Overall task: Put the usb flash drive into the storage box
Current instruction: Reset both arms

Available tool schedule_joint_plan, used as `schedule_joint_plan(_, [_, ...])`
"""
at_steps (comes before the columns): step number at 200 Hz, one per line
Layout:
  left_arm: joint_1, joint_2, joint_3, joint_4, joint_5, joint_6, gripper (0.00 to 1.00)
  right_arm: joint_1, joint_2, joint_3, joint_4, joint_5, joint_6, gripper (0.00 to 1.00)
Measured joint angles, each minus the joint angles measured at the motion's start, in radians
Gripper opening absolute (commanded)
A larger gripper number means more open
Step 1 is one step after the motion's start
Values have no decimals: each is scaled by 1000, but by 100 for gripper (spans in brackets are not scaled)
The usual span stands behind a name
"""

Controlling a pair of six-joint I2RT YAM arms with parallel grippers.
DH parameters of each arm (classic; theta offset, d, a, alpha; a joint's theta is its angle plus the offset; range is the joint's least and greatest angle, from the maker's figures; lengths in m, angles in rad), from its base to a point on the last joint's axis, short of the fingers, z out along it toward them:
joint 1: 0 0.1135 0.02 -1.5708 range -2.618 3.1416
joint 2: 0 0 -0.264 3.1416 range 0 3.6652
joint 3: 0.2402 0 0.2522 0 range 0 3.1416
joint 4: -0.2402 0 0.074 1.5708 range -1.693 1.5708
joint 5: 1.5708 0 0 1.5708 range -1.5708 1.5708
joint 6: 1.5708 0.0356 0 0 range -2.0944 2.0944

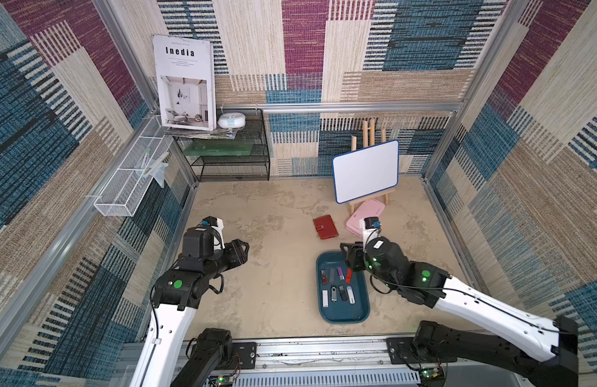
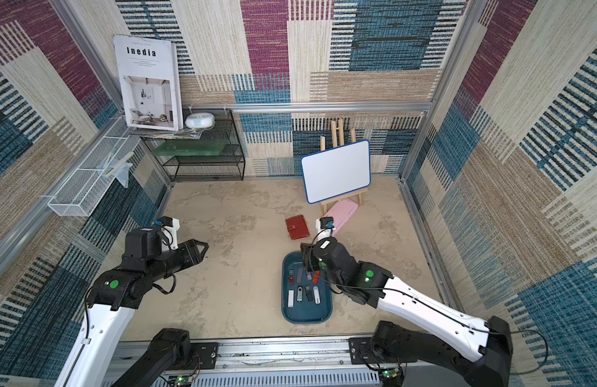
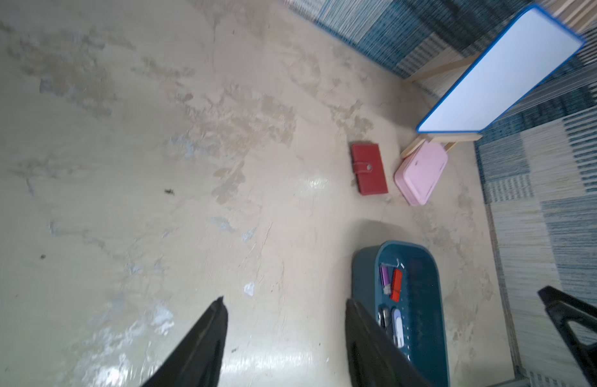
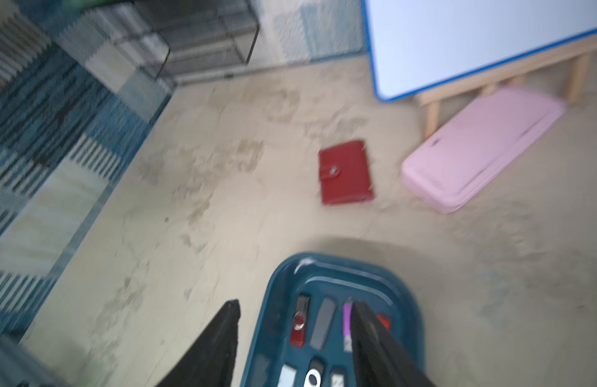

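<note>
"Where are the flash drives (image 1: 333, 292)?"

"Several lie in two rows inside the storage box (image 1: 344, 313), which sits on the table (image 1: 273, 284). The red flash drive (image 3: 396, 284) is at the end of the far row, just beside a purple one (image 3: 385, 276)."

"And the right gripper (image 4: 295, 303)?"

"It's over the box's far end, fingers apart with nothing between them."

"Left gripper (image 3: 284, 299)?"

"Spread and empty too, above bare table, well apart from the box."

"Anything else?"

"A red wallet (image 1: 325, 228) and a pink case (image 1: 365, 214) lie beyond the box."
</note>
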Motion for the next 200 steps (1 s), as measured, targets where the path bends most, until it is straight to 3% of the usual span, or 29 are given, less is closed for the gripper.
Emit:
schedule_joint_plan(7, [0,-23,-33,52,-22,0,99,-31,-50,-41,53,42,-42,81])
schedule_joint_plan(27, [-1,-39,-137,167,-98,-6,98,-149,-164,-190,233,161,-171,87])
schedule_joint_plan(52, [-1,-14,-277,333,-205,-6,97,-329,-197,-346,388,246,-262,88])
schedule_joint_plan(78, [-1,37,-422,497,-325,28,97,-518,-152,-446,462,267,-278,89])
schedule_joint_plan(121, [0,165,-581,829,-458,200,98,-663,47,-516,644,235,-320,94])
schedule_joint_plan(157, [29,352,-613,1101,-461,341,99,-782,242,-576,871,198,-330,95])
schedule_joint_plan(200, [37,586,-548,1321,-362,459,92,-811,346,-660,1229,101,-437,97])
